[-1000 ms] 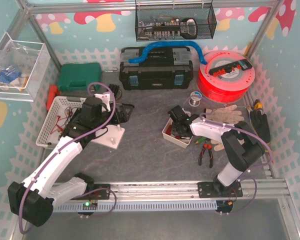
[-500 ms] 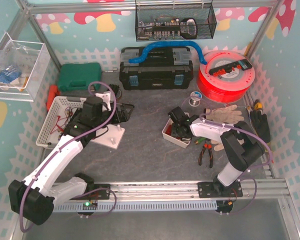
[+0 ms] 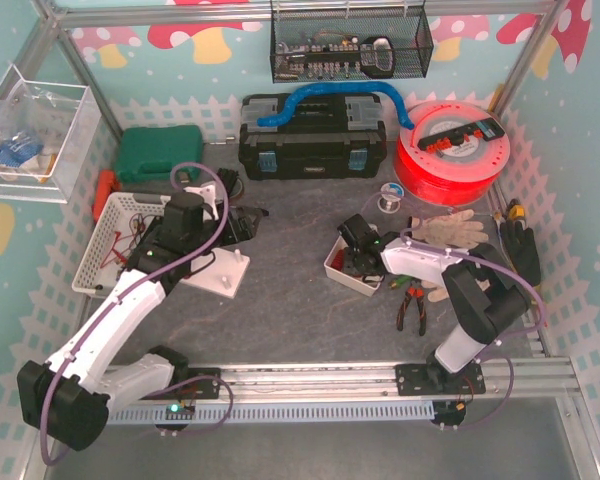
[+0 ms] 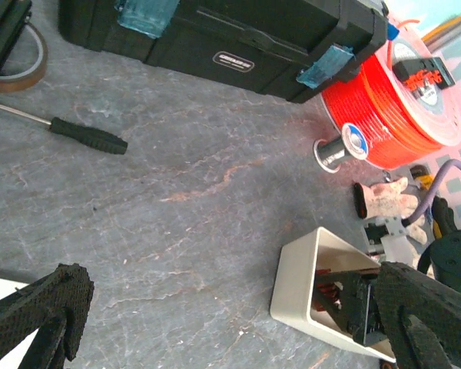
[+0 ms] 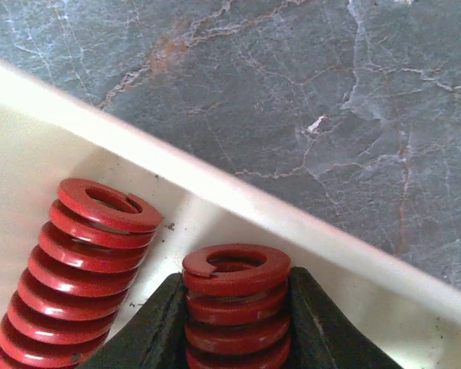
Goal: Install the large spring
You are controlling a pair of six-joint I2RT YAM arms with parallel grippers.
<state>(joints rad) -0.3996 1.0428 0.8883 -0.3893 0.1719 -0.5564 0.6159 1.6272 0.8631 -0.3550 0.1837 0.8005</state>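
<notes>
Right wrist view: right pincer [image 5: 235,327] clenched on a red spring [image 5: 235,296], long axis along the jaws; left pincer [image 4: 230,323] released

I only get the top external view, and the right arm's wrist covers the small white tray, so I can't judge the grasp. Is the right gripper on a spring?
Observer: Yes. In the right wrist view the right gripper has a red coil spring standing between its black fingers, which touch it on both sides.
Operator: Anything else in that tray?
Observer: A second red coil spring leans beside it inside the white tray, on the left in that view.
Operator: And the left gripper?
Observer: The left wrist view shows the left gripper wide open, with nothing between its fingers.
</notes>
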